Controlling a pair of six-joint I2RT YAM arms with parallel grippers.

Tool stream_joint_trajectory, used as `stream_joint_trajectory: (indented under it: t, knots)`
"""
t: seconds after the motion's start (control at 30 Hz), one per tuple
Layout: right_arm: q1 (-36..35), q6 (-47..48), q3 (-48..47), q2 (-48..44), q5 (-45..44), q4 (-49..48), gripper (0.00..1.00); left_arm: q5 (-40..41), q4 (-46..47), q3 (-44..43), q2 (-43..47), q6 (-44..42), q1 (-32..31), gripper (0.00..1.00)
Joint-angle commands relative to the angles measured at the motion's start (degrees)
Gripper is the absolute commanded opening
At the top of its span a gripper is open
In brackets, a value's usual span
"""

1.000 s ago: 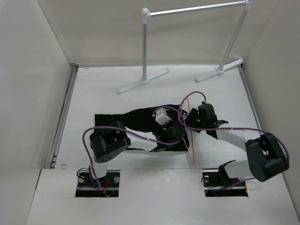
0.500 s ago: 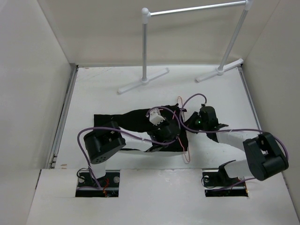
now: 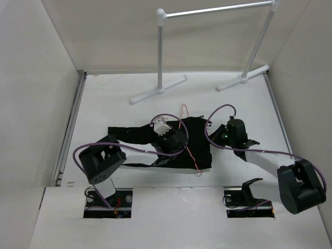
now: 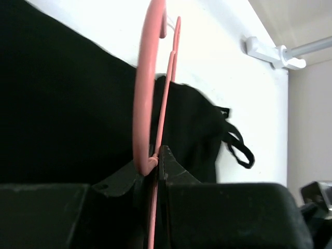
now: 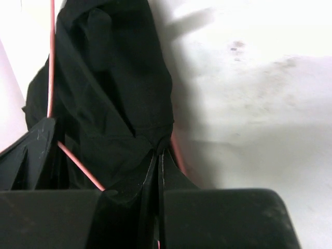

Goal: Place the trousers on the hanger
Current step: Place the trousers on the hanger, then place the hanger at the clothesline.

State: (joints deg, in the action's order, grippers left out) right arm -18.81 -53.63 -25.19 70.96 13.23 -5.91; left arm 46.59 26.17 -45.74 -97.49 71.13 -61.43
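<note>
The black trousers [image 3: 150, 137] lie crumpled in the middle of the table. The thin pink hanger [image 3: 190, 150] stands across their right part, with one shoulder end toward the rack. My left gripper [image 3: 181, 141] is shut on the hanger; in the left wrist view the wire [image 4: 144, 93] runs up from between the jaws [image 4: 156, 155], over the trousers [image 4: 62, 104]. My right gripper [image 3: 213, 139] is at the trousers' right edge. In the right wrist view it [image 5: 158, 150] is shut on a pinch of black fabric [image 5: 114, 78], with the hanger wire [image 5: 52, 62] to the left.
A white tubular garment rack [image 3: 161, 52] stands at the back, its feet [image 3: 158, 89] on the table and one foot [image 4: 270, 52] showing in the left wrist view. Walls enclose the table on the left, right and back. Purple cables loop off both arms.
My right gripper has shut on the trousers' edge. The left arm has carried the hanger left and toward the rack, and the fabric has spread under it.
</note>
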Motion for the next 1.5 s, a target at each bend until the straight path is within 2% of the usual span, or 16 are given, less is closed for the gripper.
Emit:
stream_joint_trajectory:
  t: [0.0,0.2,0.4,0.57,0.87,0.93,1.07,1.17,1.33,1.4,1.47]
  knots:
    - [2.59,-0.25,0.05,-4.42,-2.95,1.6,0.06,1.67,-4.64,4.85,5.55,-1.44,2.23,0.03]
    - [9.0,0.27,0.4,-9.34,-3.04,4.24,0.06,-1.41,-9.38,13.56,17.49,-4.94,5.31,0.03]
    - [11.12,2.03,-0.73,-8.12,-3.39,6.0,0.07,-4.65,-13.96,16.03,27.08,-11.09,7.07,0.03]
    - [11.12,3.08,-1.96,-5.13,-5.76,6.53,0.08,-7.39,-13.61,10.51,25.96,-17.77,4.53,0.03]
    - [10.86,5.72,-6.62,0.75,-8.13,7.23,0.12,-6.69,-16.15,-0.22,21.03,-30.96,-0.05,0.03]
    - [10.51,5.55,-7.5,1.55,-8.75,7.23,0.19,-6.95,-16.85,-2.24,20.68,-32.72,-0.75,0.03]
    - [8.58,5.46,-9.17,-1.07,-10.24,9.59,0.57,-6.86,-20.54,-6.55,21.38,-33.69,-0.84,0.02]
    - [7.52,6.51,-11.27,-5.99,-10.86,14.33,0.7,-7.74,-24.31,-12.42,22.17,-34.13,-0.58,0.02]
    - [7.25,10.99,-18.21,-19.08,-11.65,27.85,0.81,-9.23,-33.19,-27.36,21.21,-37.73,0.21,0.01]
    - [7.16,13.27,-21.81,-24.0,-10.95,33.48,0.81,-10.54,-36.09,-33.77,20.15,-39.66,0.83,0.01]
    - [6.29,15.12,-25.77,-28.57,-9.64,38.23,0.77,-12.65,-39.17,-40.28,18.93,-40.46,1.62,0.01]
